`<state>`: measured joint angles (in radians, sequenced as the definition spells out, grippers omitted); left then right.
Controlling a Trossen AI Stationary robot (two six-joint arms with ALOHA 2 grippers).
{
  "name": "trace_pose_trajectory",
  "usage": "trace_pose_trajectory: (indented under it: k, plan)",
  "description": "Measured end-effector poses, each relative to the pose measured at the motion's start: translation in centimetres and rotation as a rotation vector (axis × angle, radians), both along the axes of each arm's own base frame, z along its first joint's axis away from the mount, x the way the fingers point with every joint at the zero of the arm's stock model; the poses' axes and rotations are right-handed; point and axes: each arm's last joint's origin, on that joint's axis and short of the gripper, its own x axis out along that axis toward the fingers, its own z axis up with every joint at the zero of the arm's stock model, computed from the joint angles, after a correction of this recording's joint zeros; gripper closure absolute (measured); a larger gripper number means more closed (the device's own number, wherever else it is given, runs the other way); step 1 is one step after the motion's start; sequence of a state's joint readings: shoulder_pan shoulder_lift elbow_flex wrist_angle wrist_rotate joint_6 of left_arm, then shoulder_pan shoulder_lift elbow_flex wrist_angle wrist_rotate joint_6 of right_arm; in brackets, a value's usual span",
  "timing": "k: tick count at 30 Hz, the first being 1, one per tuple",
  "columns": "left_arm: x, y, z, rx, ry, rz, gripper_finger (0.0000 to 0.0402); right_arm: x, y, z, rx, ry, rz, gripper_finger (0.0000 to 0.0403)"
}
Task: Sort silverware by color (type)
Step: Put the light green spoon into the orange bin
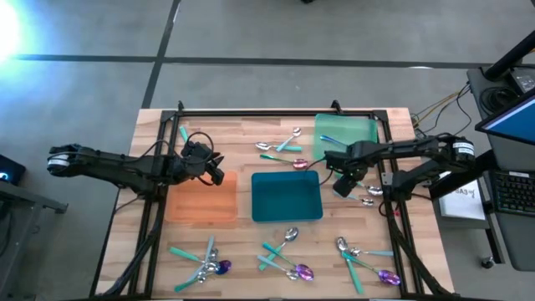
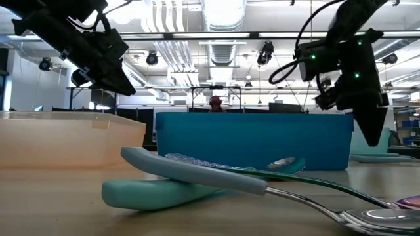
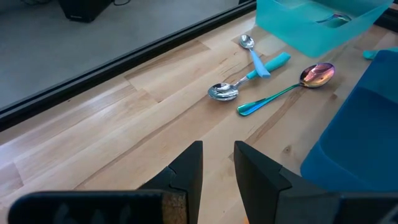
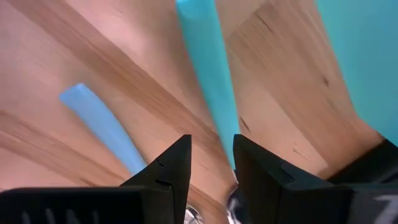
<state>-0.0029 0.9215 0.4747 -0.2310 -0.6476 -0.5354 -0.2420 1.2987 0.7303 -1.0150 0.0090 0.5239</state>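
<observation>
The right gripper [image 1: 343, 186] hung just beside the teal tray [image 1: 287, 197], its fingers [image 4: 169, 165] slightly apart with nothing between them, above a teal-handled and a light-blue-handled utensil on the wooden table [image 1: 242, 134]. The left gripper [image 1: 214, 175], also slightly parted and empty, hovered over the orange tray [image 1: 201, 203] beside the teal one. Silverware [image 1: 284, 261] lay scattered around the teal tray.
</observation>
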Motion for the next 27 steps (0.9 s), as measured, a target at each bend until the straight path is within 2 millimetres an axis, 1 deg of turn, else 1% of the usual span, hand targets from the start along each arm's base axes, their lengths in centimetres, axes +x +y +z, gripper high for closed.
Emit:
trace_pose_trajectory:
  k: [5,10,17,21,27]
  plan:
    - [0.0,0.0,0.0,0.0,-0.001,0.0,0.0326,-0.2,0.0,-0.8,-0.006,-0.015,0.001,0.0293]
    - [0.0,0.0,0.0,0.0,-0.004,0.0,0.0326,-0.2,-0.1,-1.7,-0.048,-0.008,0.006,0.0292]
    - [0.0,0.0,0.0,-0.001,-0.006,0.0,0.0326,0.3,-0.2,-3.0,-0.046,-0.005,0.008,0.0301]
    - [0.0,0.0,0.0,-0.001,-0.007,0.001,0.0326,0.4,-0.2,-3.3,-0.041,0.009,0.009,0.0315]
    - [0.0,0.0,0.0,-0.001,-0.007,0.001,0.0326,0.3,-0.2,-3.0,-0.046,-0.009,0.009,0.0358]
